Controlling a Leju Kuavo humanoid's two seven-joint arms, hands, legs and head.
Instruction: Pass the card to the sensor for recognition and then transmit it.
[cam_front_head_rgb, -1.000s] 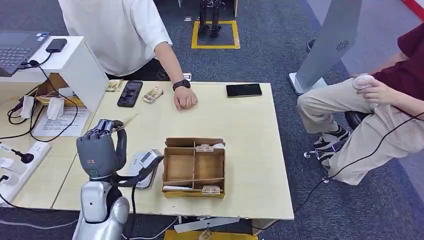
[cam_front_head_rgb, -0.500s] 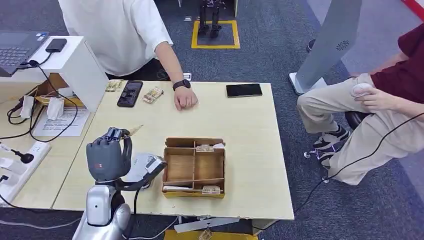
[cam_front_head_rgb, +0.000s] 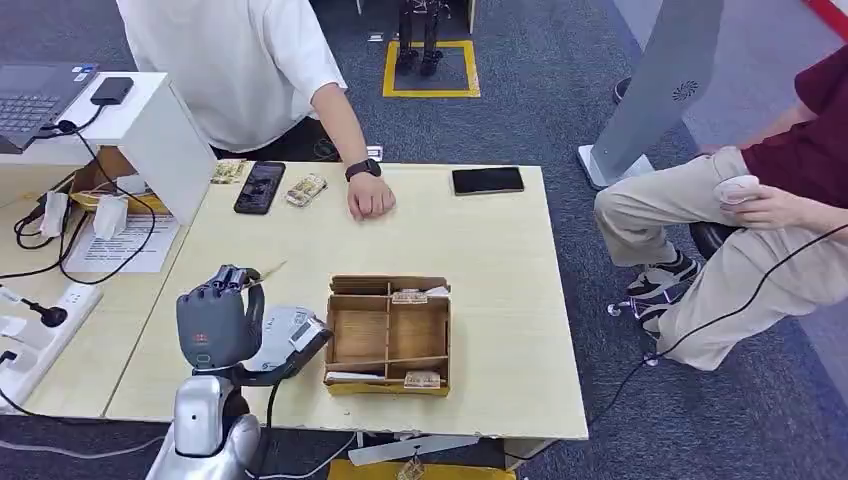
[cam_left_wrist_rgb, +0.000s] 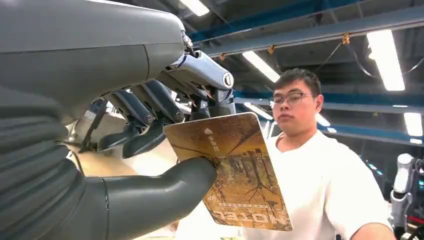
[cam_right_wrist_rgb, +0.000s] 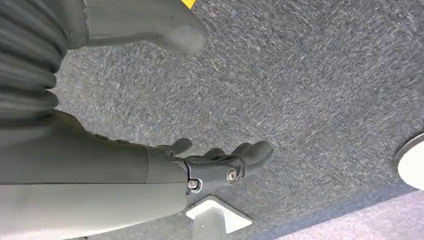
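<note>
My left hand (cam_front_head_rgb: 220, 320) is raised over the near left part of the table (cam_front_head_rgb: 500, 290), just above the grey-white sensor (cam_front_head_rgb: 296, 331). It pinches a brown and gold hotel card (cam_left_wrist_rgb: 235, 170) between thumb and fingers (cam_left_wrist_rgb: 150, 112); in the head view the card's thin edge (cam_front_head_rgb: 266, 270) sticks out past the fingertips. In the left wrist view my left hand (cam_left_wrist_rgb: 125, 165) holds the card up in front of a person in a white shirt. My right hand (cam_right_wrist_rgb: 165, 165) hangs over the grey carpet with fingers apart and nothing in it.
A wooden divided box (cam_front_head_rgb: 388, 335) with cards stands right of the sensor. A person's fist (cam_front_head_rgb: 370, 196) rests on the far side, near a dark phone (cam_front_head_rgb: 260, 187), card stacks (cam_front_head_rgb: 306, 189) and a black phone (cam_front_head_rgb: 487, 180). Another person (cam_front_head_rgb: 770, 200) sits at the right.
My left hand with the card has come down, closer to the sensor. The seated person's hand has shifted a little.
</note>
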